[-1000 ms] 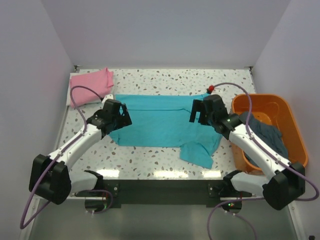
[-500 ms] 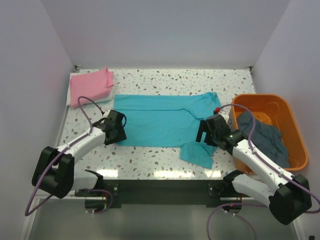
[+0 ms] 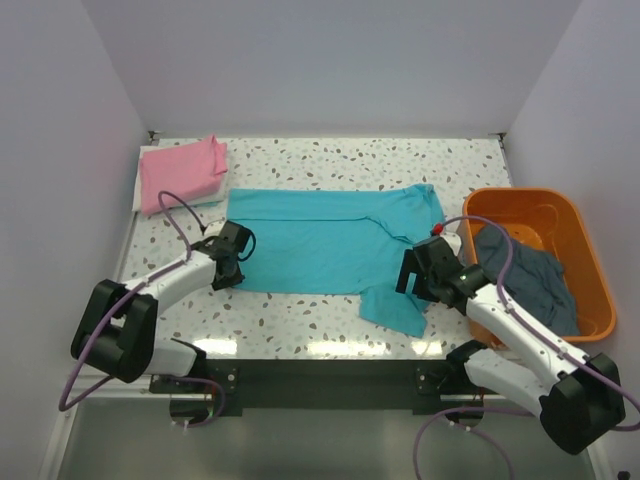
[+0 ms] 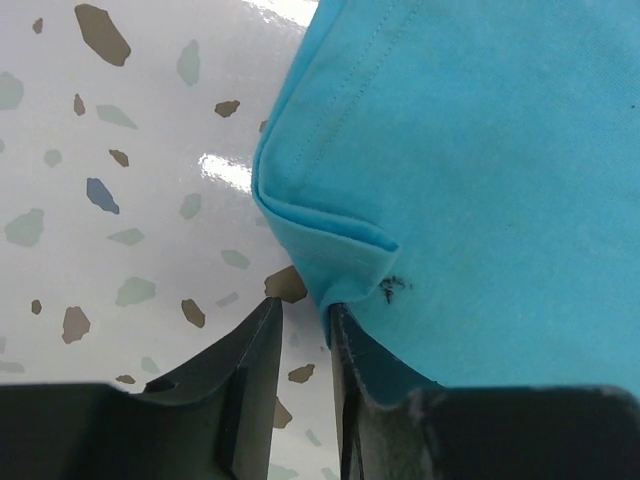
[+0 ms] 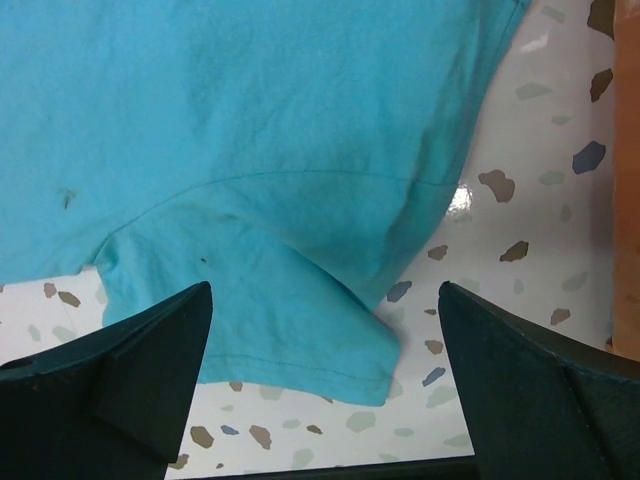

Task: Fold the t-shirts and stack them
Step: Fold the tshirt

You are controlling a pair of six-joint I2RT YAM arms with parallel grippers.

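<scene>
The teal shirt [image 3: 310, 240] lies spread flat across the middle of the speckled table [image 3: 330, 160], its long side running left to right. 1 sleeve [image 5: 280, 320] sticks out toward the near edge on the right, and the other points toward the far right corner. The pink shirt [image 3: 180, 172] sits folded in the far left corner of the table, well apart from the teal one. The dark grey-blue shirt [image 3: 525, 270] is bunched inside the orange tub [image 3: 520, 195], which stands at the right side of the table.

The left pincer [image 3: 232, 262] is down at the near left corner of the teal shirt. In the left wrist view its 2 fingers [image 4: 250, 370] stand close together with only a slim gap. A little of the table shows through that gap. The shirt's corner is doubled over into a small fold right at the mouth of the gap, and cloth lies against the right-hand finger. I cannot tell whether any of it is actually pinched.

The right pincer [image 3: 412, 272] is low over the right side of the teal shirt, just beside the tub. Its jaws are spread wide with nothing between them. In the right wrist view the near sleeve and the seam where it joins the body lie between the 2 fingertips, flat on the table, with bare speckled top to the right.
</scene>
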